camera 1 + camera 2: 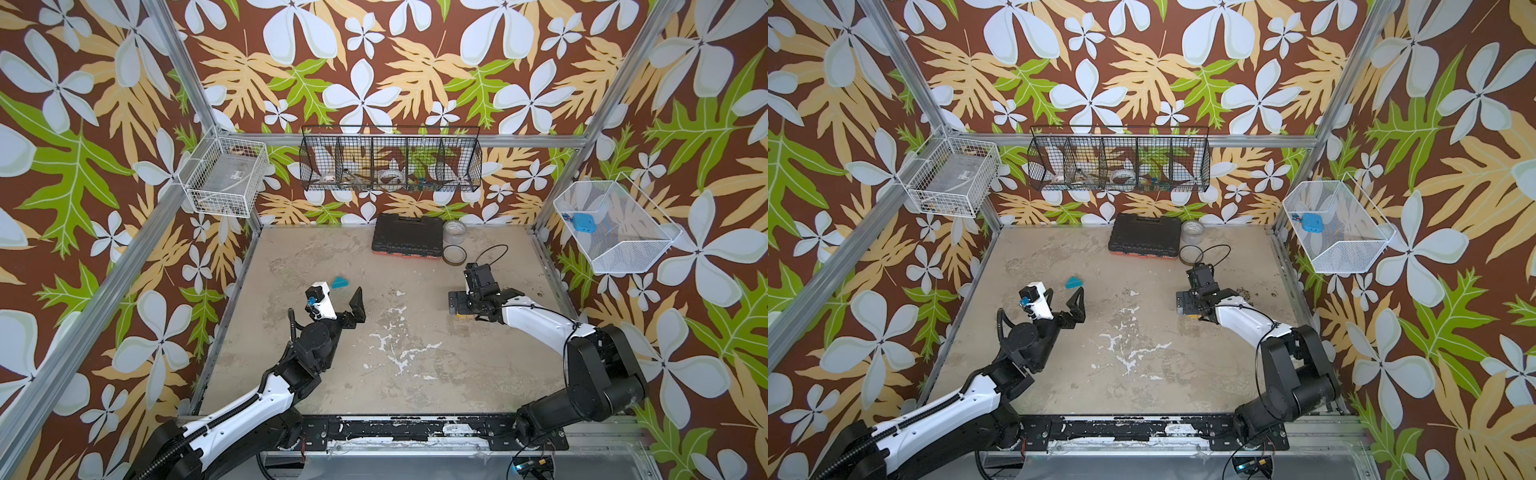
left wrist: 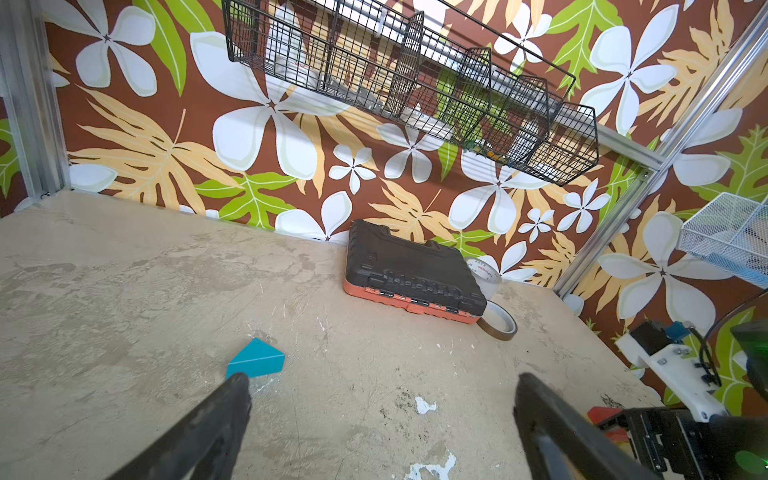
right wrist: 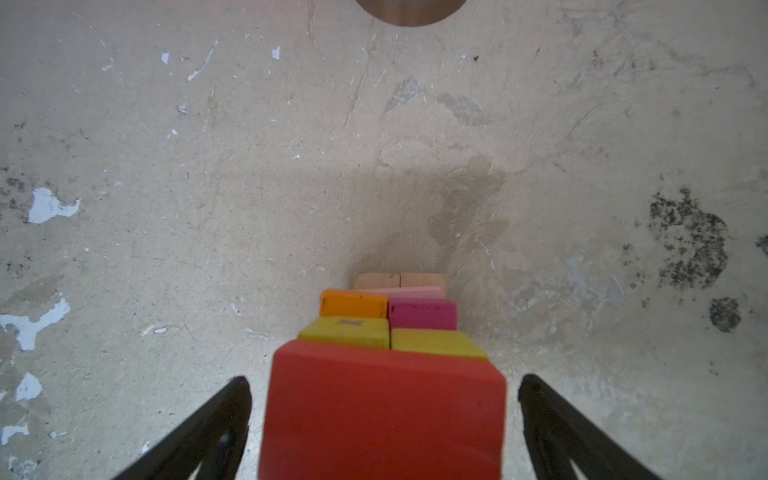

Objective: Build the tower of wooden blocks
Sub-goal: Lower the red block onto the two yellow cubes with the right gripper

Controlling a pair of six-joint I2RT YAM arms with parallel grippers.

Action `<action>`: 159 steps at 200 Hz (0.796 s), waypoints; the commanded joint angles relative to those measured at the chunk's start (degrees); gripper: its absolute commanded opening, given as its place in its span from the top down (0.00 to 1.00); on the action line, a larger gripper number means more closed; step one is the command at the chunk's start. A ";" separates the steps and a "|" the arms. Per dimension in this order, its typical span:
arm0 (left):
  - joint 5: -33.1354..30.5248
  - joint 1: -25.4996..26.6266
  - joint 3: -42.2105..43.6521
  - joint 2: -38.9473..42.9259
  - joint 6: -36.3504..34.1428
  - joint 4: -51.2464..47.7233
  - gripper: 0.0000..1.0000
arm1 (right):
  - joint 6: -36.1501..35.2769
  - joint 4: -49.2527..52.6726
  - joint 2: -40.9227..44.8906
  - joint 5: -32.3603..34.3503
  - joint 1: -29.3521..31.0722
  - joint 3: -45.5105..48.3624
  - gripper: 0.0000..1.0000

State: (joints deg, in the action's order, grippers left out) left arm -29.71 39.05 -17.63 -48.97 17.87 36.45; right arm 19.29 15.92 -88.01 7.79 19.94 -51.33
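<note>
Tower [image 3: 374, 332] topped by red brick [image 3: 384, 415], right gripper [image 3: 384, 379] wide around it, untouching (seemingly letting it stand); left gripper [image 2: 382, 378] wide, facing teal wedge [image 2: 257, 359].

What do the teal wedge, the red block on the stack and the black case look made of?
Teal wedge: probably painted wood, matte even colour, crisp edges.
Red block: likely the same, matte paint with faint specks.
Black case: seems moulded plastic, ribbed textured lid, orange base.

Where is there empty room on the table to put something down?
Free: the wide middle of the table, between the left hand and the tower, and the back left corner behind the teal wedge. Crowded: the back by the black case and tape rolls.
</note>
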 commanded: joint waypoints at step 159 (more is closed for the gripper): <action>-0.25 -0.02 -0.39 0.89 0.24 0.41 0.00 | 0.24 -0.43 -4.98 1.48 0.09 -1.04 0.22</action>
State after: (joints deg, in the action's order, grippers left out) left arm -29.71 39.05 -17.63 -48.31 17.87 36.42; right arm 19.31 15.35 -92.58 7.99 19.94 -51.88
